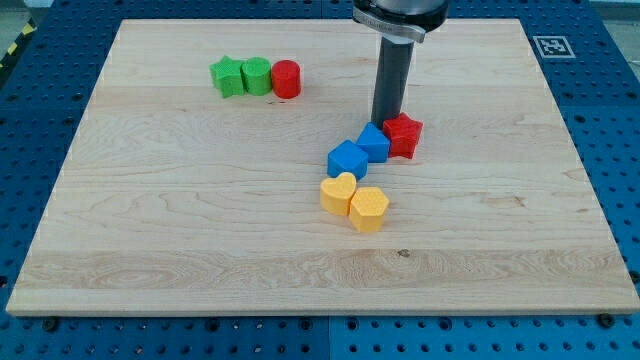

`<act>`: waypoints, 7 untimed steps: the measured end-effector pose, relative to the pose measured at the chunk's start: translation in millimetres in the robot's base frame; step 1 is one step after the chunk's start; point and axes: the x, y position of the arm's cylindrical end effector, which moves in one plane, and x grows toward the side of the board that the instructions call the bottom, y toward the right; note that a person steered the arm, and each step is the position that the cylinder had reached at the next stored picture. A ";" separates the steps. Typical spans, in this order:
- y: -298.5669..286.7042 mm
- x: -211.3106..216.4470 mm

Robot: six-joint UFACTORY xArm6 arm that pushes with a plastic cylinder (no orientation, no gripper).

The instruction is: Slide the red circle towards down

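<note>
- The wooden tabletop (200, 250) is being shown lying on a blue pegboard (30, 100), with a printed marker (552, 45) at its top right corner.
- The red circle (286, 79) is being seen in the tabletop's upper left part, nearer the top edge than the middle.
- It is being touched on its left by a green cylinder-like block (257, 76), and a green star (229, 76) is being pressed against that one, so that the three are forming a short row.
- My tip (388, 119) is being held near the tabletop's middle, a little toward the top edge, well apart from the red circle and to its right.
- The tip is being seen just above a blue block (374, 142) and right beside a red star (404, 135), whether touching cannot be told.
- A second blue block (347, 159) is being set against the first, toward the bottom left.
- A yellow heart (338, 193) and a yellow hexagon (369, 209) are being shown touching each other just below the blue pair.
- No jaws are being carried by the arm; it is ending in a plain dark rod, so nothing is being held.
</note>
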 end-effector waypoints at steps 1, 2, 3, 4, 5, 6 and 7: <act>0.0 -23.3; -4.9 -73.7; -58.0 -86.6; -118.5 -92.1; -123.7 -73.7; -139.7 -62.5; -143.3 -55.8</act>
